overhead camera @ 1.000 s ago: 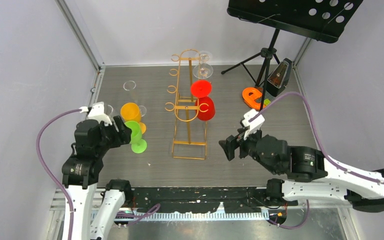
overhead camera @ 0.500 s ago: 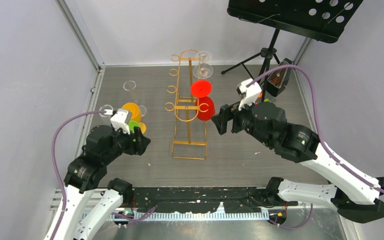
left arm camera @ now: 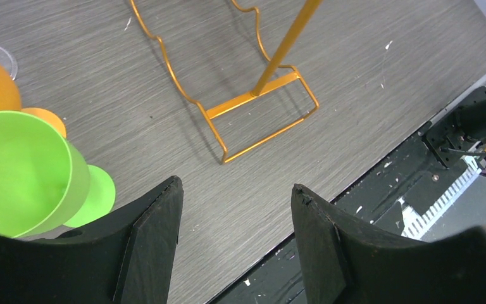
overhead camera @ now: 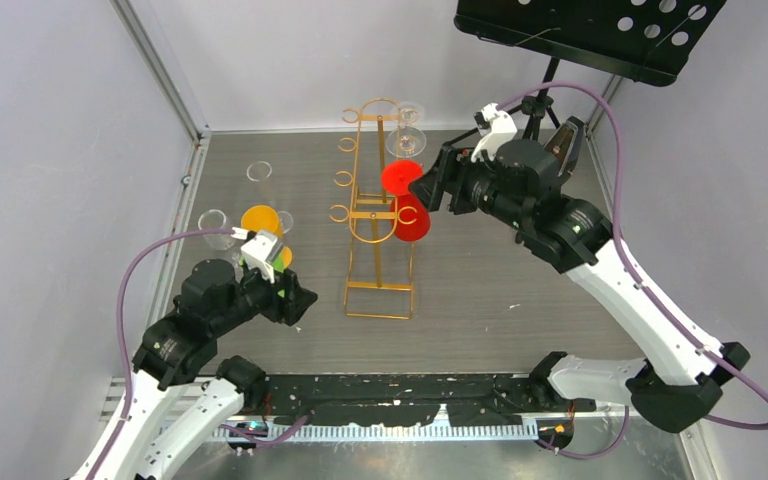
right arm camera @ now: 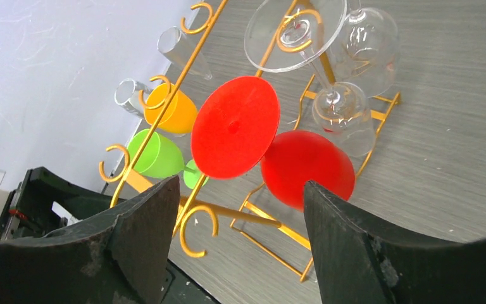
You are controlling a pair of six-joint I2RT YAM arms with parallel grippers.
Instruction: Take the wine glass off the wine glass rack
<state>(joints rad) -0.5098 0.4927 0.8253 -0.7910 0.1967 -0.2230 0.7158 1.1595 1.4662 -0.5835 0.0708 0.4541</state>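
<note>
The red wine glass (right arm camera: 235, 126) is hung upside down on the right side of the wine glass rack (overhead camera: 378, 215), with its foot caught at a loop hook and its bowl below. The right end effector (right arm camera: 237, 190) is held just beside it, fingers apart and empty. The left end effector (left arm camera: 234, 196), likewise spread and empty, is near the rack's base. The glass is judged light, stiff and slippery, probably plastic. A gentle hold around the bowl is advised, since the stem is hidden.

Left hand (overhead camera: 297, 301) low, fingers apart; right hand (overhead camera: 426, 189) high, far forward, fingers apart.
</note>
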